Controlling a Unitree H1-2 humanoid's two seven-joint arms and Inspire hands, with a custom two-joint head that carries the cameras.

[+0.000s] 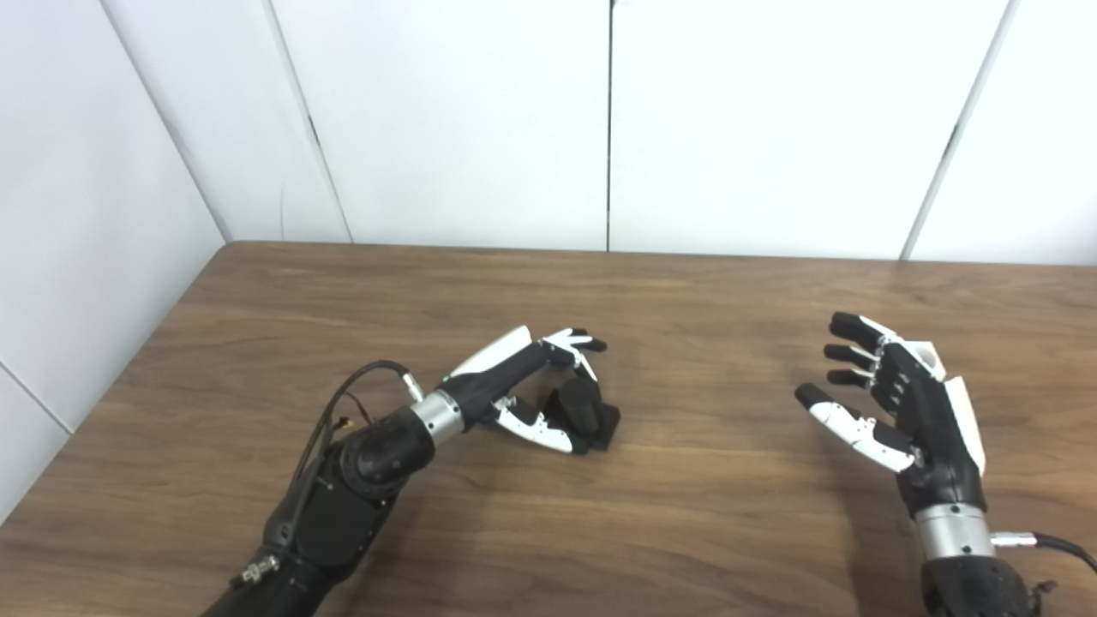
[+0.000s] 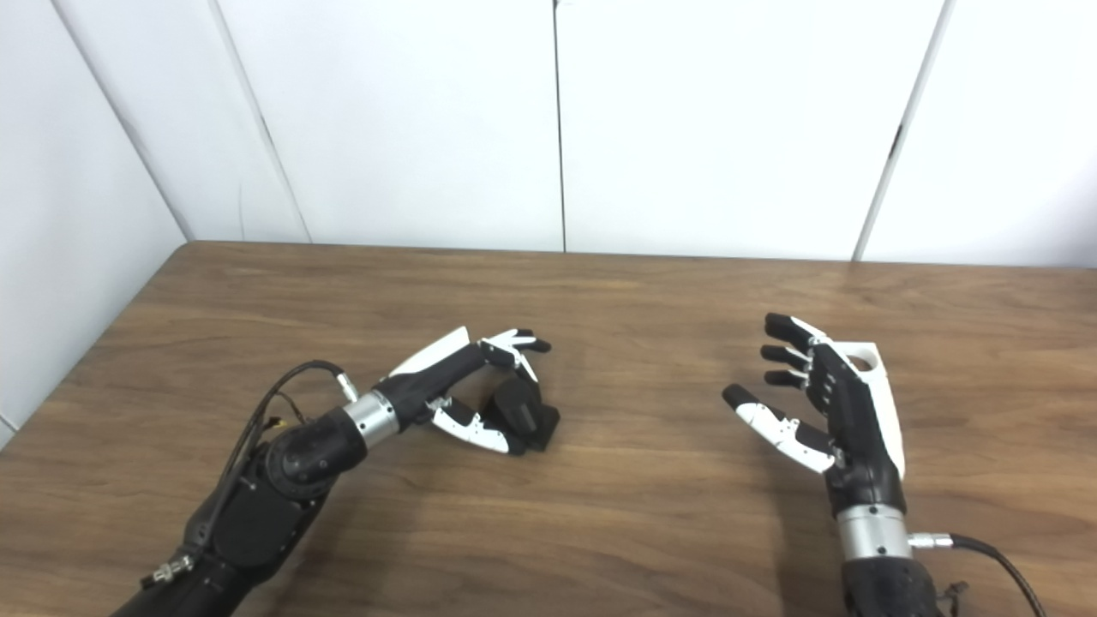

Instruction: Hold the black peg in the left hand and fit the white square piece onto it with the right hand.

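L hand (image 1: 536,390) low on table (image 1: 686,514), fingers and thumb curled round black peg (image 1: 591,416); contact looks partial, can't tell if grip is firm. Peg sits on wood just beyond thumb. Prob. light, rigid, smooth plastic; best held by squarish base. R hand (image 2: 823,403) well apart, part open, holding nothing. White square piece partly seen behind R hand.

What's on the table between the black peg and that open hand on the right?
Nothing: bare wooden table separates the black peg from the right hand, in both eye views.
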